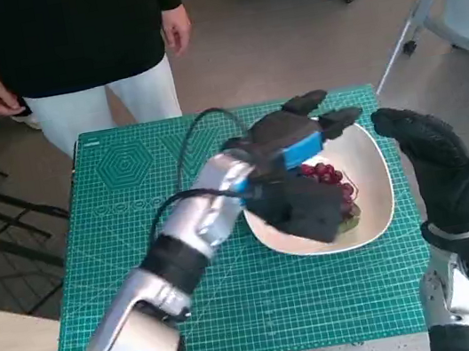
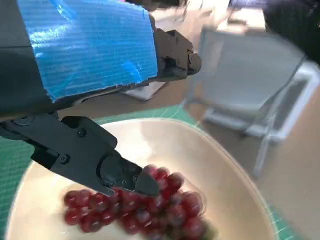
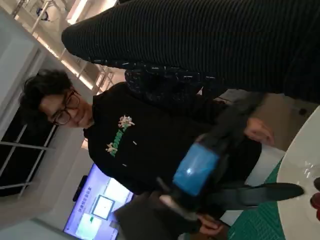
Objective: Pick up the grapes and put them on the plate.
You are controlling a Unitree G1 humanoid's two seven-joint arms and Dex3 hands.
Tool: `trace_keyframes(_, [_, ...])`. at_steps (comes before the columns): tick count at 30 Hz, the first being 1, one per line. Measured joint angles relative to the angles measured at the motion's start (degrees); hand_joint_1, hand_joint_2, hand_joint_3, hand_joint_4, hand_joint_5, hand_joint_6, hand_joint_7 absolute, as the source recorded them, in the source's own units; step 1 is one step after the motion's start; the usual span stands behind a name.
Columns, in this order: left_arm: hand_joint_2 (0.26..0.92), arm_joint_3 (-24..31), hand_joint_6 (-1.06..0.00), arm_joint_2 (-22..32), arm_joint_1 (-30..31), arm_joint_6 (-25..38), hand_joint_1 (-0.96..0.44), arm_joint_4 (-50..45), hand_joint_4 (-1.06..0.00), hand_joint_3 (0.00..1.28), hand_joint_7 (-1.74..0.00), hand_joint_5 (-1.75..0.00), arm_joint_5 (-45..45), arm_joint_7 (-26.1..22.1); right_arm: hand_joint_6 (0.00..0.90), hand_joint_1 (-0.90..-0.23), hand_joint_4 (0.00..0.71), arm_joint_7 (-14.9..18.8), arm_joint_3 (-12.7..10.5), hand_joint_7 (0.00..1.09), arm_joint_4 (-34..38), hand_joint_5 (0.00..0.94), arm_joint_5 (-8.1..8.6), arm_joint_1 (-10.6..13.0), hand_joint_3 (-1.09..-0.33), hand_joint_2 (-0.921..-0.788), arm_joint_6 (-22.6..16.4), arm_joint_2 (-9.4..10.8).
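So we're seeing the grapes (image 1: pixel 328 180) already lying in the plate (image 1: pixel 367 162), right of centre in the head view, with the left hand (image 1: pixel 292 170) hovering over them, fingers (image 2: pixel 125 175) apart and clear of the bunch. Risk: touching the bunch could snag stems and drag grapes out. Right hand (image 1: pixel 435 164) is hanging spread, gripping nothing.

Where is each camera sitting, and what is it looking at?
Head view: high on the robot's head, looking steeply down at the green mat; both forearms show, the left hand over the plate.
Left wrist view: behind the left hand, looking at the grapes in the plate; its blue-taped back shows.
Right wrist view: behind the right hand, facing a person; the glove shows.
Shared: all three show the left hand and the plate.
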Motion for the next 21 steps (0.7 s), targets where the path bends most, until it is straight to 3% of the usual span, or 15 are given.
trace_keyframes(6, [0.796, 9.18, -0.18, 3.82, 7.05, -7.58, -0.27, -3.51, 0.00, 0.02, -0.01, 0.00, -10.64, 0.33, -0.001, -0.519, 0.145, -0.01, 0.02, 0.30, 0.03, 0.005, 0.00, 0.00, -0.636, -0.921, -0.01, -0.05])
trace_keyframes(13, [0.851, 21.00, -0.05, 4.83, 14.59, -17.62, -0.34, -2.75, 0.00, 0.03, 0.00, 0.00, -26.08, -0.03, -0.001, -0.518, 0.152, -0.03, 0.10, 0.31, 0.37, 0.008, -0.02, -0.12, -0.632, -0.921, -0.08, -0.05])
trace_keyframes(21, [0.887, 31.54, -0.02, 1.45, 19.37, -22.02, -0.36, -0.78, 0.00, 0.03, -0.01, 0.00, -45.37, -9.78, -0.001, -0.519, 0.160, -0.01, 0.21, 0.33, 1.53, 0.010, 0.01, -1.43, -0.624, -0.921, -0.32, 0.01])
